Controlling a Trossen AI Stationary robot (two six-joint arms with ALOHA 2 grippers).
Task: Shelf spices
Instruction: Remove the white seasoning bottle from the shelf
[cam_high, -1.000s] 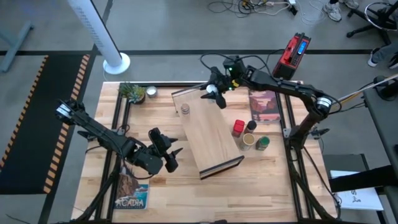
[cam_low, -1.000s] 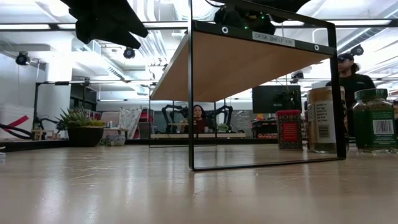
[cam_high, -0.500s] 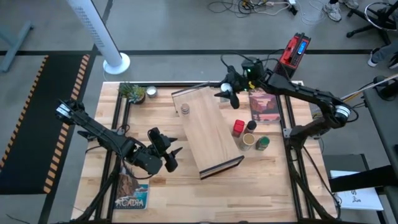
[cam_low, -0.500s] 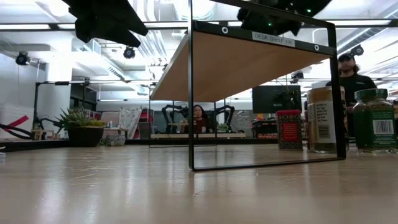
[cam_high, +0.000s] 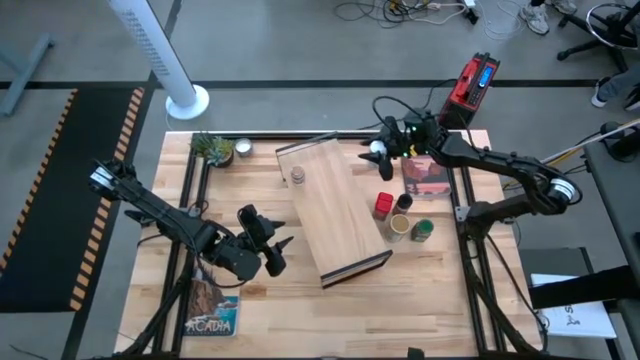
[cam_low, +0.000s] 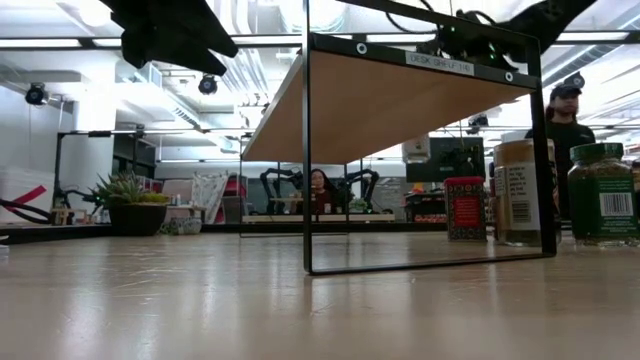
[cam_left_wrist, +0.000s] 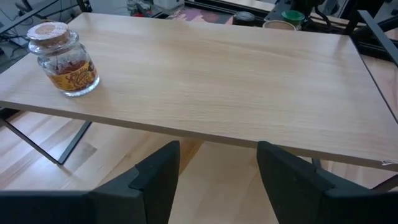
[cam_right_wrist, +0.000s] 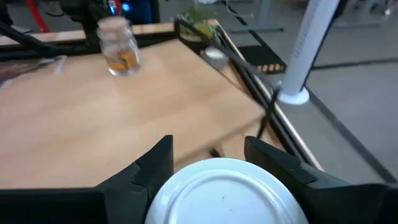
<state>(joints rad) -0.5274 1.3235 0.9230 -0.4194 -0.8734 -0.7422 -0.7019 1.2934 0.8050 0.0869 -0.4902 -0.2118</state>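
Observation:
The shelf (cam_high: 335, 215) is a light-wood board on a thin black frame, standing mid-table. A small brown jar (cam_high: 297, 176) stands on its far left part. My right gripper (cam_high: 382, 156) hangs just off the shelf's far right corner, shut on the white-capped jar (cam_right_wrist: 227, 193). To the right of the shelf stand the red tin (cam_high: 383, 206), the black-lidded jar (cam_high: 403, 202), the tan-lidded jar (cam_high: 399, 227) and the green-lidded jar (cam_high: 423, 230). My left gripper (cam_high: 272, 248) waits open by the shelf's near left side, holding nothing. My right gripper pinches the white-capped jar between its two fingers (cam_right_wrist: 155, 165), at or just under the cap's rim (cam_right_wrist: 180, 186); the cap hides the exact spot. The fingers reach in from the table's right side. The jar is upright with its cap up, lifted clear of the table.
A book (cam_high: 428, 170) lies at the far right and another book (cam_high: 210, 310) at the near left. A potted plant (cam_high: 213, 147) and a silver dish (cam_high: 243, 148) sit at the far left corner. A person (cam_low: 565, 120) stands beyond the table.
My right gripper has carried the white-capped jar from above the shelf's far end toward the table's right edge, past the shelf's far right corner. The jar stays in its hold.

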